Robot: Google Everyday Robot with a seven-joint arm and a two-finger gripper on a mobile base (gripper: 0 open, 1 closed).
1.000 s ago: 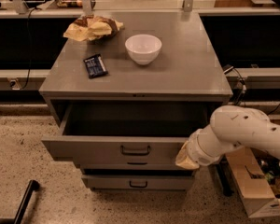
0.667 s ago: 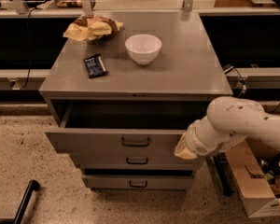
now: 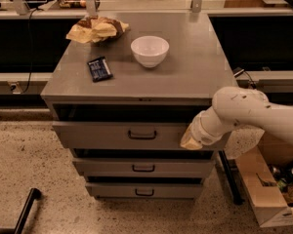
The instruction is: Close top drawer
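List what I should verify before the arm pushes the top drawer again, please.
1. Top drawer fully shut: not ok; a dark gap shows under the cabinet top.
2. Gripper placed on the drawer front: ok; it appears to touch the right end, right of the handle.
3. Nothing sticking out of the drawer: cannot tell; the inside is dark.
4. White bowl away from the front edge: ok.

The top drawer [image 3: 97, 135] is plain grey with a dark loop handle [image 3: 142, 135]; the cream-tan gripper [image 3: 191, 140], on a white arm [image 3: 244, 111], is at its right end. Above the drawer are a white bowl [image 3: 150, 50] and a dark blue packet [image 3: 99, 68].
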